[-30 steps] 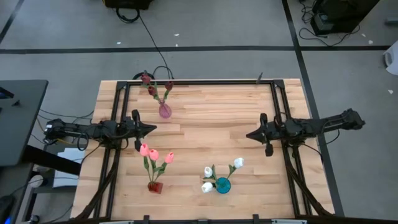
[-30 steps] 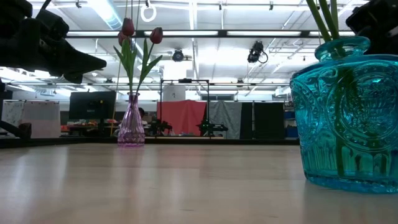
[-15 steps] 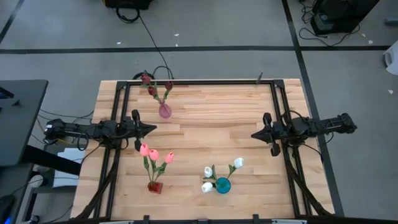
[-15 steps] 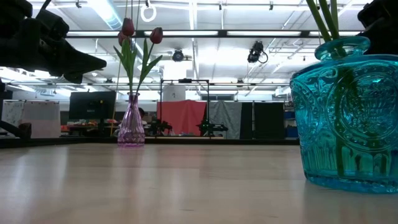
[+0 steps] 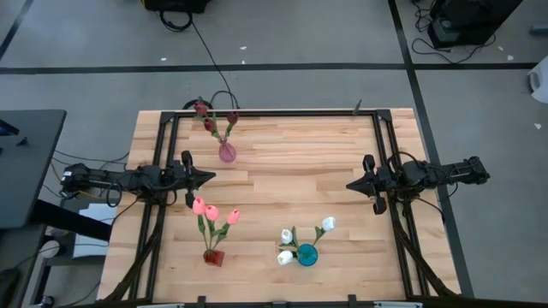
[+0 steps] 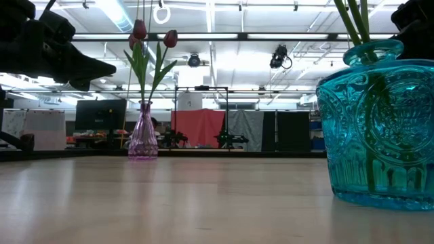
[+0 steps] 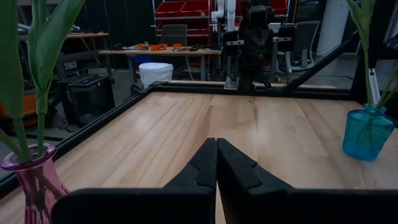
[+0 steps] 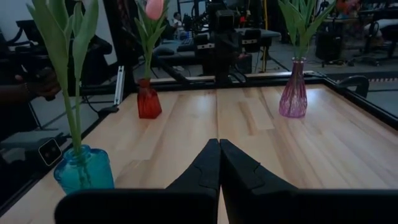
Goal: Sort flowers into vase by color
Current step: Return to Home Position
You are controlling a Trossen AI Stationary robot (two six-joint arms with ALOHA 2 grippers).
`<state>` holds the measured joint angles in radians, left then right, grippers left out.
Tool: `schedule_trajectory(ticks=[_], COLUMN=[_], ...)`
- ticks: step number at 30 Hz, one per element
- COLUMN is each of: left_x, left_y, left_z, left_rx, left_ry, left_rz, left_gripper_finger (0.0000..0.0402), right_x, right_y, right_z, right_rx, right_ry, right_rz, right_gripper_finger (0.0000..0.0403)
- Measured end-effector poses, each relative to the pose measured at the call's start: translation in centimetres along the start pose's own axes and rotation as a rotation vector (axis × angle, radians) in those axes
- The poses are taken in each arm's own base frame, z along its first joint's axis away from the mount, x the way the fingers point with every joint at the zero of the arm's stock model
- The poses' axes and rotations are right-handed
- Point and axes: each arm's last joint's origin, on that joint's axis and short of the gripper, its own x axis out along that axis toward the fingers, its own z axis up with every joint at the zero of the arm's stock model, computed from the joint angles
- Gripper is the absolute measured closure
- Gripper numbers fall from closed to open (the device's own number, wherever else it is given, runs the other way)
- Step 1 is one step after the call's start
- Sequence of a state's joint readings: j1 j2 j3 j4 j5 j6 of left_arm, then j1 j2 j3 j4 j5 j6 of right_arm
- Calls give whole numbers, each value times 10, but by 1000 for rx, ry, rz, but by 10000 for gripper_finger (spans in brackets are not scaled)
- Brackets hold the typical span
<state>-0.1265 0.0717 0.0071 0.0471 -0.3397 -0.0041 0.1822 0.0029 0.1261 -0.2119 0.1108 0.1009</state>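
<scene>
The left gripper (image 5: 211, 178) reaches in from the left edge of the pale wooden table (image 5: 282, 171), its fingers pressed together on nothing. The right gripper (image 5: 349, 185) faces it from the right edge, likewise closed and empty, with bare planks between them. Pink tulips (image 5: 211, 212) stand in a small red vase (image 5: 213, 256) toward the near edge. White tulips (image 5: 328, 223) stand in a teal glass vase (image 5: 306, 254) beside it. Maroon tulips (image 5: 208, 125) stand in a violet glass vase (image 5: 227, 153) by the far edge.
</scene>
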Motion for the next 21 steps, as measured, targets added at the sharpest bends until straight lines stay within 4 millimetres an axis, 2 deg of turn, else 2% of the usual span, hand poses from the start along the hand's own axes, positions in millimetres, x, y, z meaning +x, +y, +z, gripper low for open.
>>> schedule_trajectory(ticks=[6, 11, 21], left_x=[0, 0, 0], left_y=[0, 0, 0], left_z=[0, 0, 0], left_rx=[0, -1, -4], left_ry=[-1, 0, 0], left_rz=[0, 0, 1], left_gripper_finger=[391, 391, 391], right_x=[2, 7, 7], right_y=[0, -1, 0], right_z=[-2, -13, -12], right_rx=[2, 9, 6], right_ry=[-17, -26, -52], right_rz=[2, 3, 6], right_gripper_finger=[389, 387, 387])
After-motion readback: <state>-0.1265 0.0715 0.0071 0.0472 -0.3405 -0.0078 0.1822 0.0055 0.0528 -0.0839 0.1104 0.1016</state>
